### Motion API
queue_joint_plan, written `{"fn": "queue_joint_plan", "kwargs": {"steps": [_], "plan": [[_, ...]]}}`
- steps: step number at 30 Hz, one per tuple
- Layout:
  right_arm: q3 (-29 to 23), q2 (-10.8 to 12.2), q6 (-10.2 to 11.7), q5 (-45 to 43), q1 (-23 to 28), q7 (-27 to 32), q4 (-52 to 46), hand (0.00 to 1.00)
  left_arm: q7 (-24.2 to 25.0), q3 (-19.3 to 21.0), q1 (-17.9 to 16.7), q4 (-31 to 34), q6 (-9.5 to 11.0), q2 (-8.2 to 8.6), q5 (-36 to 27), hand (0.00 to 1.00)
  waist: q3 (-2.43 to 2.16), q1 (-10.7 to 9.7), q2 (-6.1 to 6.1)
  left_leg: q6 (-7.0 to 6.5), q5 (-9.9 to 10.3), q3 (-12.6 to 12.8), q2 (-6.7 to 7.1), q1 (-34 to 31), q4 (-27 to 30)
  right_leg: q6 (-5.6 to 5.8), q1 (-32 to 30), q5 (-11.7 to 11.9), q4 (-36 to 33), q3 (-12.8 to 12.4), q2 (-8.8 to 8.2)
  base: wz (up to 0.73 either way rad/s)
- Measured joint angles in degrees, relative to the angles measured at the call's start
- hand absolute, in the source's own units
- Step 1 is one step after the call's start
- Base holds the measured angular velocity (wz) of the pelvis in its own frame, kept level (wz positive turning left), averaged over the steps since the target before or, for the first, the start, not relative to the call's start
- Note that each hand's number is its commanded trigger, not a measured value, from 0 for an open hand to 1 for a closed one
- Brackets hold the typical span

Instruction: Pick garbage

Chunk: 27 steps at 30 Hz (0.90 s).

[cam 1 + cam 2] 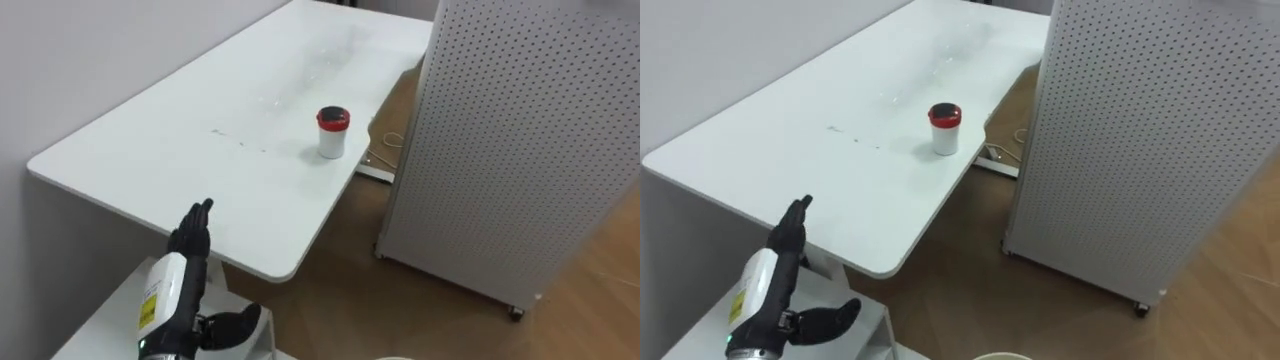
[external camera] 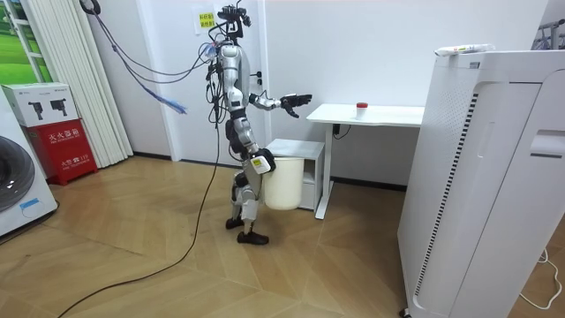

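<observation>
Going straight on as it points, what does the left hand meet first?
Probably the near edge of the table; the left hand looks about level with the top, so it may pass over. The red-lidded cup stands right of that line.

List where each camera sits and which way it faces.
Left eye view: on the robot's head, looking down at the white table and a white cup with a red lid; the open left hand shows lower left.
Right eye view: beside it, same aim, same hand.
Room view: standing off in the room, facing the whole robot at the table's end, its right hand by a white bucket.
All share table, cup, left hand.
</observation>
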State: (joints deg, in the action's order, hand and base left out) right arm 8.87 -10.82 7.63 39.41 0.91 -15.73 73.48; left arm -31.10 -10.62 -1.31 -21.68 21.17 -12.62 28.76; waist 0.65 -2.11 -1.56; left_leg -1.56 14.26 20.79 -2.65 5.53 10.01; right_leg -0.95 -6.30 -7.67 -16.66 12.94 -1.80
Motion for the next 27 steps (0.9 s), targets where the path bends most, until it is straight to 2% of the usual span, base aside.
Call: {"fn": "queue_joint_plan", "kwargs": {"steps": [2, 5, 6, 7, 8, 9, 10, 11, 12, 13, 14, 15, 16, 20, 22, 27], "plan": [[0.0, 0.0, 0.0, -0.2, 0.0, 0.0, -0.1, 1.0, 0.0, 0.0, 0.0, 0.3, 0.0, 0.01, 0.0, 0.0, 0.1, -0.2, 0.0, 0.26, 0.4, 0.7, -0.43, 0.3, 0.2, -0.17, 0.2, -0.1, -0.1, 0.0, 0.05, -0.14], [0.0, -0.2, 0.0, -1.8, -0.6, 0.0, -0.3, 1.0, -0.4, -0.1, -0.2, 0.3, 0.0, 0.08, -0.3, 0.0, 0.26, 0.3, -0.07, 1.29, 2.7, 2.5, -2.05, -0.3, 5.0, -1.65, -0.3, -1.2, -1.5, 2.4, 0.85, -0.4], [0.0, -0.1, 0.0, -2.1, -0.7, 0.1, -0.4, 1.0, -0.4, 0.0, -0.2, 0.3, 0.0, 0.13, -0.9, 0.0, 0.26, 0.4, -0.09, 1.45, 3.1, 2.5, -2.38, -0.7, 6.5, -1.86, -0.6, -1.5, -2.1, 2.2, 0.92, -0.66], [0.0, -0.2, 0.0, -3.5, -1.1, 0.1, -0.5, 1.0, -0.4, 0.4, -0.5, 0.3, 0.0, 0.24, -1.5, 0.0, 0.36, 0.9, -0.28, 1.43, 3.4, 1.8, -2.44, -1.2, 9.1, -2.24, -1.1, -1.9, -2.6, 0.5, 0.98, -0.83], [0.1, -0.2, 0.0, -4.2, -1.2, 0.1, -1.0, 1.0, -0.4, 0.6, -0.9, 0.3, 0.0, 0.27, -2.5, 0.0, 0.34, 1.1, -0.33, 1.37, 3.5, -2.0, -2.03, -1.7, 11.5, -2.61, -1.3, -2.2, -3.3, -1.8, 1.27, -0.91], [0.3, -0.2, 0.0, -4.3, -1.2, 0.1, -1.3, 1.0, -0.4, 1.0, -1.0, 0.3, 0.0, 0.39, -2.5, 0.0, 0.3, 1.2, -0.23, 1.36, 3.5, -4.8, -1.69, -2.0, 12.4, -2.68, -1.4, -2.2, -3.3, -2.8, 1.63, -0.97], [0.8, -0.3, 0.0, -4.9, -1.2, 0.1, -2.3, 1.0, -0.4, 1.5, -1.0, 0.3, 0.0, 0.43, -2.5, 0.0, 0.29, 1.2, -0.06, 1.37, 3.5, -9.4, -1.06, -2.4, 13.9, -3.04, -1.1, -2.0, -3.4, -5.0, 2.52, -0.89], [1.3, -0.3, 0.0, -5.9, -1.2, 0.0, -2.8, 1.0, -0.4, 1.8, -1.0, 0.3, 0.0, 0.43, -3.5, 0.0, 0.29, 1.0, 0.01, 1.32, 3.6, -12.6, -0.61, -3.1, 15.4, -3.32, -0.8, -1.8, -3.5, -6.9, 3.17, -0.78], [1.3, -0.3, 0.0, -6.0, -1.1, -0.1, -2.8, 1.0, -0.4, 1.8, -1.0, 0.3, 0.1, 0.51, -4.1, 0.0, 0.19, 0.9, 0.14, 1.28, 3.9, -13.8, -0.35, -3.2, 15.4, -3.35, -0.5, -1.7, -3.5, -7.9, 3.49, -0.53], [1.1, -0.3, 0.0, -5.9, -0.8, -0.1, -2.7, 1.0, -0.4, 1.7, -0.8, 0.3, 0.4, 0.8, -4.8, 0.0, 0.23, 0.5, 0.06, 1.43, 3.9, -16.3, 0.55, -4.0, 13.2, -3.34, -0.4, -1.7, -3.8, -10.4, 3.98, -0.38], [1.1, -0.5, -0.1, -5.8, -0.7, -0.1, -2.4, 1.0, -0.5, 1.7, -0.7, 0.3, 1.1, 1.06, -4.9, 0.0, 0.27, 0.5, 0.06, 1.93, 3.0, -17.0, 0.95, -5.5, 9.7, -3.21, -0.5, -1.8, -4.0, -11.6, 4.3, -0.43], [1.1, -0.5, -0.1, -5.8, -0.6, 0.0, -2.2, 1.0, -0.6, 1.7, -0.8, 0.3, 1.4, 1.04, -4.9, 0.0, 0.31, 0.8, -0.25, 0.92, 2.2, -16.6, 0.97, -5.8, 9.6, -3.02, -0.6, -1.9, -4.1, -12.5, 4.31, -0.56], [1.0, -0.6, -0.1, -5.9, -0.1, 0.1, -2.1, 1.0, -1.1, 1.7, -1.3, 0.3, 1.4, 1.07, -4.9, 0.0, -0.22, 1.1, 0.13, 0.57, 2.4, -16.5, 0.71, -5.1, 8.7, -2.71, -0.7, -1.8, -3.7, -12.6, 4.66, -0.52], [0.3, -0.6, -0.1, -5.9, 0.0, -0.1, -2.2, 1.0, -2.3, 1.8, -1.5, 0.3, 1.4, 0.49, -6.1, 0.0, -0.53, 0.9, 0.55, 0.48, 2.3, -15.1, 0.69, -4.1, 7.1, -2.46, -0.5, -1.0, -1.9, -10.4, 4.53, -0.29], [0.0, -0.6, -0.1, -5.9, 0.0, -0.2, -2.2, 1.0, -2.3, 1.7, -1.5, 0.3, 1.4, 0.48, -7.2, 0.0, -0.6, 0.9, 0.7, 0.49, 2.3, -14.9, 0.98, -3.8, 6.6, -2.47, -0.6, -1.0, -1.9, -10.3, 4.31, -0.1], [0.0, -0.6, -0.1, -6.0, 0.1, -0.4, -2.4, 1.0, -2.2, 1.7, -1.5, 0.4, 1.4, 0.56, -10.8, 0.0, -0.56, 0.7, 0.65, 0.52, 2.3, -14.9, 0.31, -3.7, 6.6, -2.51, -0.3, -1.1, -1.1, -8.9, 4.35, -0.05]]}}
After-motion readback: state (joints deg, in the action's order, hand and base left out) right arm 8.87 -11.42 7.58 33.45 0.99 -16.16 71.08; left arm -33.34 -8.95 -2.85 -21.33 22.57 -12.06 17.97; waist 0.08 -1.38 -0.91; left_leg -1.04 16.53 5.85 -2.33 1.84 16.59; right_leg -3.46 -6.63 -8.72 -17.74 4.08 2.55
